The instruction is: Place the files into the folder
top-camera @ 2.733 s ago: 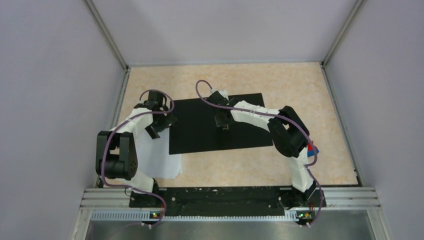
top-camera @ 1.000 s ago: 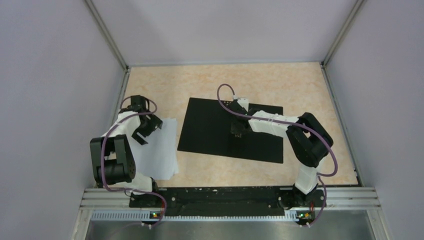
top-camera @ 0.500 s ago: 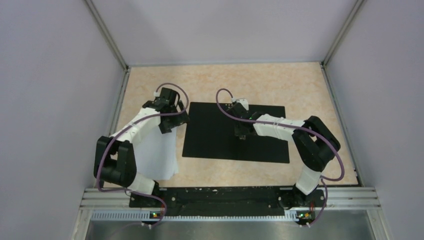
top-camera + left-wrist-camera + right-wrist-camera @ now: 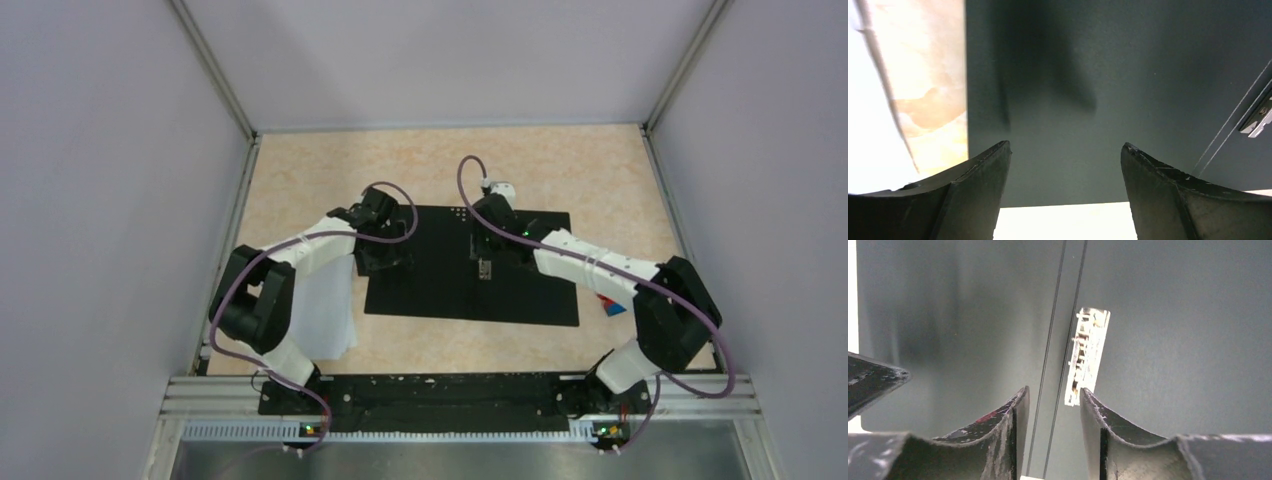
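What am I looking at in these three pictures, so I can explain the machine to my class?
These are two robot arms bolted to the near edge of a table. The wide picture looks down from above and behind them; the other two come from a camera on each wrist, looking past that arm's own two-finger tool. On the table lies an open folder, black inside, with a metal clip at its spine. A stack of white files lies to its left, not yet inside. A small red-and-blue block peeks out to the folder's right. The left tool and right tool both hang open over the folder, holding nothing.
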`<action>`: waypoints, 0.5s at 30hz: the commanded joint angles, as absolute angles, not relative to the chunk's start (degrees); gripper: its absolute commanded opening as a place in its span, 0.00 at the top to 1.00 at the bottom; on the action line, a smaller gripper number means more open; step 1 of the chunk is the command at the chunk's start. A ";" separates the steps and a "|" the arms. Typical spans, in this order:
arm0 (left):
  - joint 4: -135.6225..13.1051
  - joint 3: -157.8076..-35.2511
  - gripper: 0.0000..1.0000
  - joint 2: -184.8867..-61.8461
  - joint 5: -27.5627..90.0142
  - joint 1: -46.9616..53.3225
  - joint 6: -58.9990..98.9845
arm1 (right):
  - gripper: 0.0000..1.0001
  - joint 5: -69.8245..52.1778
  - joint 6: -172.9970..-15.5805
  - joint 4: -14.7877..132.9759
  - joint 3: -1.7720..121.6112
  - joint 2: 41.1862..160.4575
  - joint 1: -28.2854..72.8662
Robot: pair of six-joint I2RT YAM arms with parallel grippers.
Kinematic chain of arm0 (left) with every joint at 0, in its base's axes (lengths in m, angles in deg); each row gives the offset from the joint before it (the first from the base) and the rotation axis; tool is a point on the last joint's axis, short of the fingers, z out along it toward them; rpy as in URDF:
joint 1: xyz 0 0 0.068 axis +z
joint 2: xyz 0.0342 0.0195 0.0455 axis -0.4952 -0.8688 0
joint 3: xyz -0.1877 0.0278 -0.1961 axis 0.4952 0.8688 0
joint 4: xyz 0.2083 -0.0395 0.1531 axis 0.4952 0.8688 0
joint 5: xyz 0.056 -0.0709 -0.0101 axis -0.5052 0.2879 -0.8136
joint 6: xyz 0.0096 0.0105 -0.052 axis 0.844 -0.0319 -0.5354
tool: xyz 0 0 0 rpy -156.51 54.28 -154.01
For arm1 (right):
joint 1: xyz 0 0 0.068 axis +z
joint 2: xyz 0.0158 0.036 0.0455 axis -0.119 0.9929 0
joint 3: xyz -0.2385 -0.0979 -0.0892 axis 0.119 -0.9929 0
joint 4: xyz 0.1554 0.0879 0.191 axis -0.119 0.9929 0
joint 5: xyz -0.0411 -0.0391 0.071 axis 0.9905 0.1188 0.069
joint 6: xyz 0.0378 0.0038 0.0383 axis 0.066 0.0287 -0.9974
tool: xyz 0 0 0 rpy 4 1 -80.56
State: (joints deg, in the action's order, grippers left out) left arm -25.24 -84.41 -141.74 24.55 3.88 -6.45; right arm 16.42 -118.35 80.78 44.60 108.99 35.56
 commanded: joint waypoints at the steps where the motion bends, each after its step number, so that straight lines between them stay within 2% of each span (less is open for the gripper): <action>1: -30.26 -82.39 0.16 -142.80 26.08 1.65 -7.77 | 0.67 13.43 -126.42 82.07 40.00 104.29 33.65; 2: -30.71 -81.96 0.17 -143.25 26.17 1.13 -8.10 | 0.72 13.11 -127.39 81.86 39.15 104.19 33.52; 4: -31.67 -81.34 0.19 -144.15 26.57 0.27 -8.92 | 0.76 12.36 -128.41 81.44 38.06 104.74 33.51; 15: -34.02 -79.73 0.23 -146.02 26.15 -5.51 -13.83 | 0.77 12.41 -129.53 79.11 37.28 110.59 33.51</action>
